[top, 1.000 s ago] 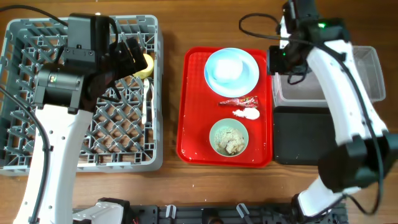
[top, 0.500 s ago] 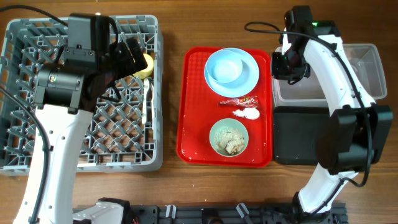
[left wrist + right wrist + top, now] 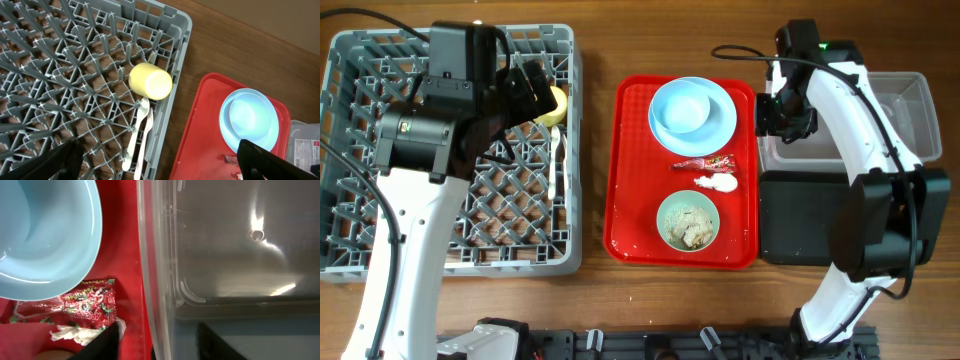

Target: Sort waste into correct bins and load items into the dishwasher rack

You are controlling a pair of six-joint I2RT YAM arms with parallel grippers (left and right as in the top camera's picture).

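Observation:
The grey dishwasher rack [image 3: 380, 150] holds the yellow cup [image 3: 150, 82] on its side and the white fork and spoon [image 3: 137, 140] near its right wall. My left gripper [image 3: 155, 165] hangs open and empty above them. The light blue plate [image 3: 692, 110], red wrapper [image 3: 705, 162], white tissue [image 3: 717, 182] and green bowl with food scraps [image 3: 688, 220] lie on the red tray. My right gripper [image 3: 160, 342] is open and empty, straddling the left wall of the clear tub [image 3: 225, 255], with the wrapper [image 3: 85, 305] and tissue [image 3: 75, 335] just beside its left finger.
The black tray [image 3: 800, 220] sits in front of the clear tub [image 3: 910, 110], right of the red serving tray [image 3: 630, 200]. The rack [image 3: 50, 60] fills the left side. A strip of bare wood separates rack and red tray.
The right arm came down, and its gripper moved a little toward the front along the clear tub's left edge. The plate's middle looked white a second ago. The left arm has not moved.

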